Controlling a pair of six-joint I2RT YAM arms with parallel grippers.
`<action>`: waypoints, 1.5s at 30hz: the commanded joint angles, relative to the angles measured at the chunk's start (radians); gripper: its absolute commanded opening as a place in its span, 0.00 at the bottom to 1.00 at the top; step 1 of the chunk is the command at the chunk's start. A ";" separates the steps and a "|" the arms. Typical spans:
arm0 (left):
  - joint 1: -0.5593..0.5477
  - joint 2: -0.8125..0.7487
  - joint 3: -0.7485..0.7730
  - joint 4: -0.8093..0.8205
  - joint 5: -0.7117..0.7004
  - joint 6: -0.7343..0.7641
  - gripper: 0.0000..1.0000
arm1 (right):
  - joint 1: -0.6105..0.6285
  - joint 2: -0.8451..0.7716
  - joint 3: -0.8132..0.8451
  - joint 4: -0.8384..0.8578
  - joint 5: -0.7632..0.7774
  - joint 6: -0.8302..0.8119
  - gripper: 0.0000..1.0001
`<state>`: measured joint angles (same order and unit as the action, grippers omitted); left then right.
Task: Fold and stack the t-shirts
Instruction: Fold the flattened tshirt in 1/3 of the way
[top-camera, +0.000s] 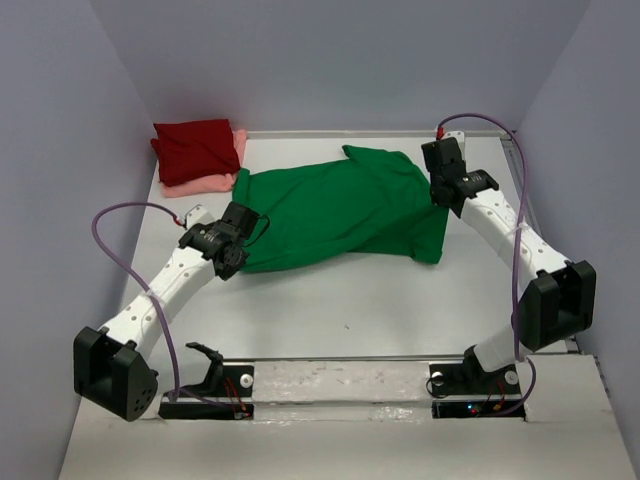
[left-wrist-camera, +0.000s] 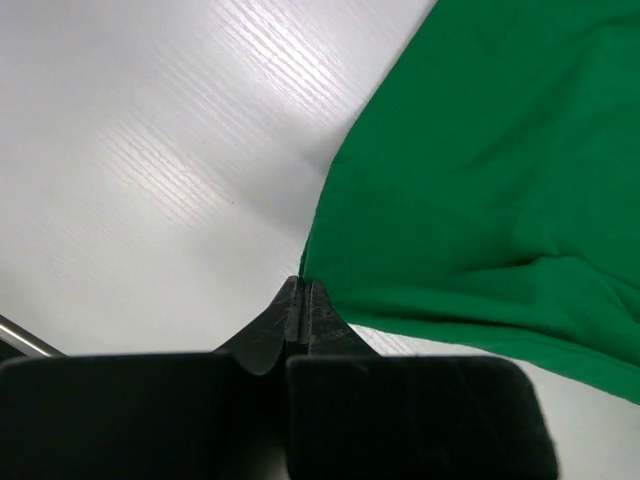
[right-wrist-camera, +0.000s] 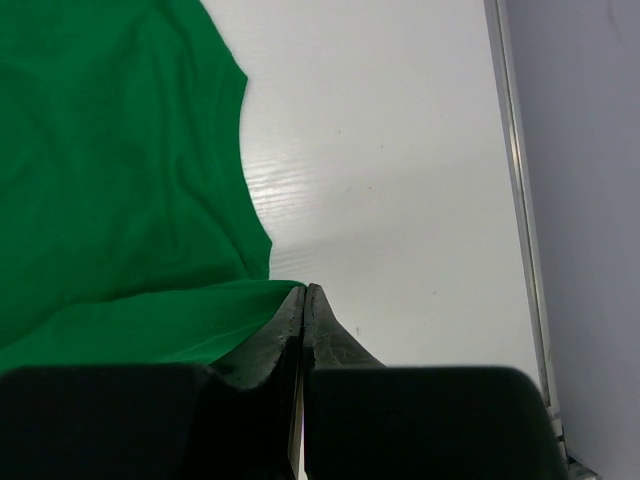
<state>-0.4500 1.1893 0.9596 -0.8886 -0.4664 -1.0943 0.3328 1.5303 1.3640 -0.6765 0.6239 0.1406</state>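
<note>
Green t-shirt (top-camera: 340, 210) partly lifted off the table (top-camera: 350, 310). The dark red t-shirt (top-camera: 195, 145) lies folded on the salmon pink t-shirt (top-camera: 205, 183), just off its far-left corner. The left gripper (left-wrist-camera: 303, 292), fingers pressed together, pinches its near-left corner. The right gripper (right-wrist-camera: 304, 292), likewise closed, nips the hem at its right edge. Lift both ends evenly and hold the cloth taut between the arms, so the fold lands straight. Such thin pinches may slip, so move slowly.

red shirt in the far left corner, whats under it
A salmon pink shirt, showing along the near and right edges of the dark red shirt. The rest of it is covered.
</note>
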 joint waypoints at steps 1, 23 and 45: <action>0.027 -0.051 0.008 -0.075 -0.087 -0.050 0.00 | -0.014 -0.016 0.066 0.038 -0.004 -0.032 0.00; 0.186 0.208 0.183 0.056 -0.124 0.160 0.00 | -0.034 0.100 0.153 0.034 -0.038 -0.093 0.00; 0.191 0.481 0.399 0.065 -0.124 0.290 0.00 | -0.043 0.261 0.225 0.017 -0.049 -0.095 0.00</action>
<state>-0.2665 1.6371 1.3075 -0.8112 -0.5514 -0.8375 0.2955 1.7817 1.5307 -0.6735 0.5686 0.0555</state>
